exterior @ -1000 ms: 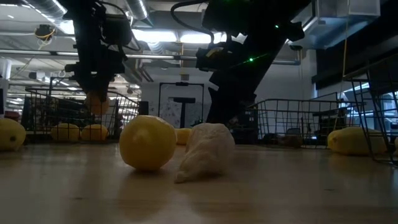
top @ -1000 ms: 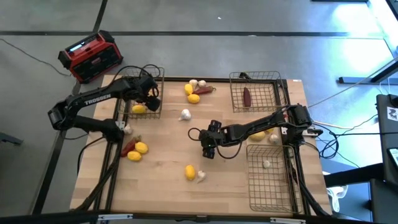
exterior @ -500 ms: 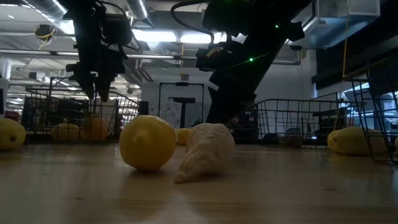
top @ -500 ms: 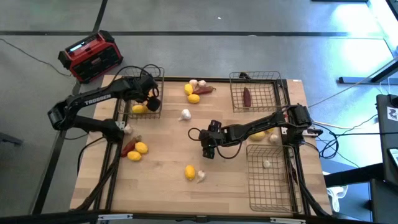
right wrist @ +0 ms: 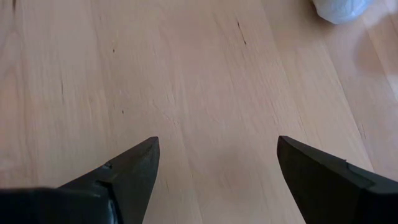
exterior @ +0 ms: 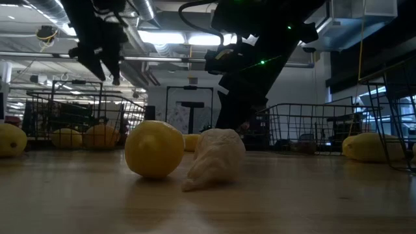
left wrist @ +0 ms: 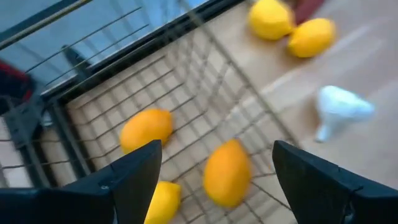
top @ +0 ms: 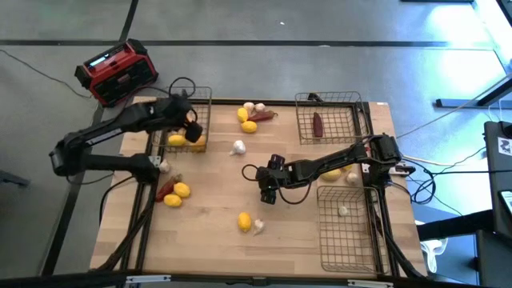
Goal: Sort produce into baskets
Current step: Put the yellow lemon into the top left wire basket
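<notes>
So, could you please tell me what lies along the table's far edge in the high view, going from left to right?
Left basket holding yellow fruits, with the left claw open above it → cluster of lemons and garlic bulbs → right-hand basket with one dark red piece.

left gripper (left wrist: 214,171) agape; right gripper (right wrist: 217,168) likewise

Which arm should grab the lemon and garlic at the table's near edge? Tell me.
Right. Its open gripper hovers over bare wood, near that lemon and garlic bulb. The left gripper, also open, hangs over the far-left basket.
</notes>
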Robot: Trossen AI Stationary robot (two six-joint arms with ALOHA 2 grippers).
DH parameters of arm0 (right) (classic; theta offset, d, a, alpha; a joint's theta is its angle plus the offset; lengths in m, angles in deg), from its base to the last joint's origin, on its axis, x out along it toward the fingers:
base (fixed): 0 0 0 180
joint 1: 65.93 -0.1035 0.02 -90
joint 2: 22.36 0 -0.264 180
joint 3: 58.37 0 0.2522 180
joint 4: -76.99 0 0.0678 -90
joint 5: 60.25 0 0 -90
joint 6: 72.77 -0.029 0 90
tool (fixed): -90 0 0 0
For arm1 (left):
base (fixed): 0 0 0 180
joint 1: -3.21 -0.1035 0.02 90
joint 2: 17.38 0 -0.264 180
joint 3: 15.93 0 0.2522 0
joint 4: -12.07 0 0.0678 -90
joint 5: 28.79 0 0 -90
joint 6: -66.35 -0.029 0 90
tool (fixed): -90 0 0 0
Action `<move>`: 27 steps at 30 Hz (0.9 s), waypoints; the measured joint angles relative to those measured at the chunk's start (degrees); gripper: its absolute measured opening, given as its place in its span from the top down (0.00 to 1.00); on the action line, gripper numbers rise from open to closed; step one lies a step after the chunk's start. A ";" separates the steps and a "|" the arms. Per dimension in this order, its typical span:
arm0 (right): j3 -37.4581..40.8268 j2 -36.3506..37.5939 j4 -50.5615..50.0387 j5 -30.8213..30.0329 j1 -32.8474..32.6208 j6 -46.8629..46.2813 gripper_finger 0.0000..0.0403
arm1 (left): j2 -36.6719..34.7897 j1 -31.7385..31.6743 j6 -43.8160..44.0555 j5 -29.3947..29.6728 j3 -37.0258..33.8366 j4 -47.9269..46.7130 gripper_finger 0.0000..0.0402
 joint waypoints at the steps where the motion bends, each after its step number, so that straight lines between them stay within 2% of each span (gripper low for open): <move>1: 0.00 0.00 -0.01 0.00 0.00 -0.01 0.21 | -0.96 1.15 0.06 -0.34 0.00 0.00 0.24; 10: 0.00 0.00 0.00 0.00 0.01 0.00 0.21 | -4.01 14.85 2.08 -0.63 0.00 1.90 0.24; 22: -0.02 0.00 0.00 0.00 0.00 -0.02 0.21 | -1.25 33.63 3.21 -0.63 0.00 12.71 0.24; 27: -0.02 0.00 0.00 0.00 0.00 -0.01 0.21 | 2.37 40.97 4.14 -0.63 0.00 16.30 0.24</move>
